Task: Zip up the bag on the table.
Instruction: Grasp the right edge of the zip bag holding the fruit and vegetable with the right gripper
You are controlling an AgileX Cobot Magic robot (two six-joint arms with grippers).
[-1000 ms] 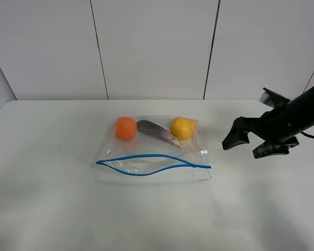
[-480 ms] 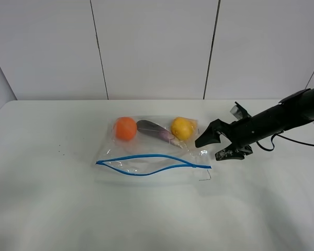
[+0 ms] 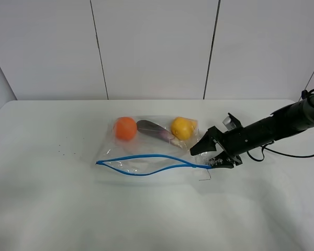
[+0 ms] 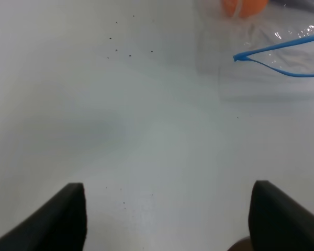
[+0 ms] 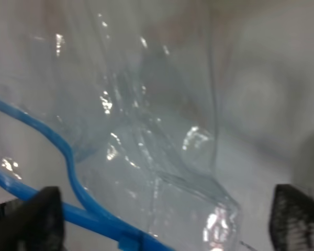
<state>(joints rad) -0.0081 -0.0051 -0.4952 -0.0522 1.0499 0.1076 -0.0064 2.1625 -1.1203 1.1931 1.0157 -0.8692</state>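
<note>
Table (image 3: 42, 209): white, bears bag.
Bag (image 3: 152, 144): mid-table, flat, mouth gaping.
Right gripper (image 3: 204, 158): jaws spread, empty, straddling zipper's right end.
Left gripper (image 4: 167, 214): jaws wide, empty, over bare table.
Zipper strip (image 3: 146, 155): tracks bowed apart; closing not yet begun.

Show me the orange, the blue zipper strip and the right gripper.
orange (image 3: 125, 128): exterior high view, its middle.
blue zipper strip (image 5: 72, 170): right wrist view, the bend.
right gripper (image 3: 203, 158): exterior high view, between fingertips.
</note>
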